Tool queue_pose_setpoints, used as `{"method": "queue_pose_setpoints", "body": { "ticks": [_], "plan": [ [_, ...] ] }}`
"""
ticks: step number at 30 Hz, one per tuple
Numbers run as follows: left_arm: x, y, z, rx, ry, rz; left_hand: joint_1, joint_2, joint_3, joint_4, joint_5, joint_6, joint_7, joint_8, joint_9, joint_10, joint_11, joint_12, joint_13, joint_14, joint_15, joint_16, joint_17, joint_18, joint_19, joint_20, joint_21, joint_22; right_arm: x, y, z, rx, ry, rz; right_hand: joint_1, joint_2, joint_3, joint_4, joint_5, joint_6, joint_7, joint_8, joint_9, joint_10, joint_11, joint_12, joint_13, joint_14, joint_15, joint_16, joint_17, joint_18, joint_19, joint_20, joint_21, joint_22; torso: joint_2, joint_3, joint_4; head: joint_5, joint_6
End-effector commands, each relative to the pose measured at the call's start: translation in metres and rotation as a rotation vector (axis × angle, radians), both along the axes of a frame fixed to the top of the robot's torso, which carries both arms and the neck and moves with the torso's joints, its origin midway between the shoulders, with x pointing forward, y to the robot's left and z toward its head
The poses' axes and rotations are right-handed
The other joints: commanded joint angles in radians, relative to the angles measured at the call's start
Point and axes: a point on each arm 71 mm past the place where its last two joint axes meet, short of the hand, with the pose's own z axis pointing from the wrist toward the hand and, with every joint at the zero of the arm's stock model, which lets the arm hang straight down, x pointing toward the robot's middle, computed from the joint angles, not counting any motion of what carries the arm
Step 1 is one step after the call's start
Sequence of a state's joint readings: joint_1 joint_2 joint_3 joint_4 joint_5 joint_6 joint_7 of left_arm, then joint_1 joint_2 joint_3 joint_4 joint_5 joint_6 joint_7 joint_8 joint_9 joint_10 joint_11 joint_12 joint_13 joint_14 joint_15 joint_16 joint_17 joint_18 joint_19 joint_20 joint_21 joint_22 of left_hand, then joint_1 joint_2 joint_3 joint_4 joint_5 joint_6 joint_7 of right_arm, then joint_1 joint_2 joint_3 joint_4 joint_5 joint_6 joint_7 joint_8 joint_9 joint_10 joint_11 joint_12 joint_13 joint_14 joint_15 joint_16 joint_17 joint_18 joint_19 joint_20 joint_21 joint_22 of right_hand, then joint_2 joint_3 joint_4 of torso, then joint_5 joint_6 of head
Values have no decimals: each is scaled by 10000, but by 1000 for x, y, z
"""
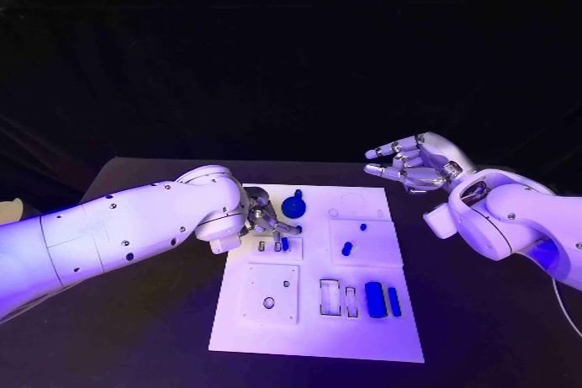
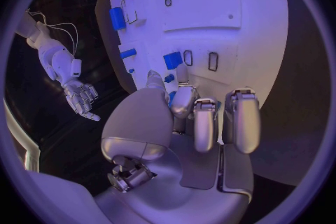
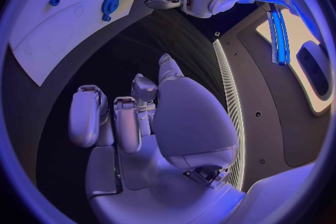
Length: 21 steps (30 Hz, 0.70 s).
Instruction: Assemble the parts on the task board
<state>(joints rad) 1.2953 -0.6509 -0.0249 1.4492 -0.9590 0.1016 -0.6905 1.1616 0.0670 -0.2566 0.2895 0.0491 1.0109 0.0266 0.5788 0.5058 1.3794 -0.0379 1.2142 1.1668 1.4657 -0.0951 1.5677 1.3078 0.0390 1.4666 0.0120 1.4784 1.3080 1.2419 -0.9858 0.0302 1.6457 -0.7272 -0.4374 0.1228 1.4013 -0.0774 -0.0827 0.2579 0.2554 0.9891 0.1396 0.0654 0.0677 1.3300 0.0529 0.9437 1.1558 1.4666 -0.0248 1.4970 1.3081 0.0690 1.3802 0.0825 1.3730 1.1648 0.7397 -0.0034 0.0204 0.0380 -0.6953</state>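
- The left hand (image 1: pixel 269 222) is reaching over the upper left part of the task board (image 1: pixel 364 337), its fingers (image 2: pixel 197 123) curling down close together.
- A small blue part (image 1: pixel 285 245) is sitting right at those fingertips; whether the fingers are pinching it or only touching it cannot be told.
- In the left wrist view, the blue part (image 2: pixel 172 60) is lying just beyond the fingertips, beside two narrow slots.
- A round blue part (image 1: pixel 296 207) is resting near the back of the left fingers.
- The right hand (image 1: pixel 416 162) is hovering off the board's far right corner, fingers loosely spread and curved, holding nothing.
- Two long blue parts (image 1: pixel 382 300) are lying well away from both hands.
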Motion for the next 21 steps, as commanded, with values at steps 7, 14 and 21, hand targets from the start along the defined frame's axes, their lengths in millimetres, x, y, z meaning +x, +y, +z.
{"method": "queue_pose_setpoints", "body": {
  "ticks": [7, 14, 21],
  "plan": [
    [2, -4, -4, 919, 455, -248, 170, 67, -87, -22, 6, -144, 9, 118, 147, 41, -39, 69, 47, 1051, -55, 31, 2630, -73, 570, -46, 36, 1187, 0, 1, -2, -138, 140, 78, -19, 94, -97, -5, 151, 73, -25, 61, 15, -77, -40, -65, -45, 721, 2, -75, 1254, 142, -52, -14, -50, -17, -10, -14, 10, 14, -75],
    [1, -6, -5, 1046, 548, -427, 320, 70, -79, -41, 14, -216, 11, 201, 284, 50, -35, 95, 83, 1051, -49, 31, 2630, -80, 582, -38, 55, 1225, 1, 1, -3, -158, 166, 78, -15, 100, -103, -9, 173, 76, -26, 61, 15, -73, -41, -54, -43, 722, 1, -73, 1259, 143, -54, -15, -55, -24, -7, -14, 12, -3, -97],
    [1, -8, -5, 1128, 528, -515, 572, 84, -15, -88, 39, -289, 11, 295, 448, 58, -34, 114, 111, 1051, -45, 31, 2630, -87, 593, -31, 72, 1261, 1, 1, -3, -169, 184, 92, -12, 108, -111, -14, 204, 83, -28, 63, 16, -74, -43, -59, -53, 720, -1, -82, 1247, 143, -52, -17, -56, -23, -7, -17, 8, -6, -129]
  ]
}}
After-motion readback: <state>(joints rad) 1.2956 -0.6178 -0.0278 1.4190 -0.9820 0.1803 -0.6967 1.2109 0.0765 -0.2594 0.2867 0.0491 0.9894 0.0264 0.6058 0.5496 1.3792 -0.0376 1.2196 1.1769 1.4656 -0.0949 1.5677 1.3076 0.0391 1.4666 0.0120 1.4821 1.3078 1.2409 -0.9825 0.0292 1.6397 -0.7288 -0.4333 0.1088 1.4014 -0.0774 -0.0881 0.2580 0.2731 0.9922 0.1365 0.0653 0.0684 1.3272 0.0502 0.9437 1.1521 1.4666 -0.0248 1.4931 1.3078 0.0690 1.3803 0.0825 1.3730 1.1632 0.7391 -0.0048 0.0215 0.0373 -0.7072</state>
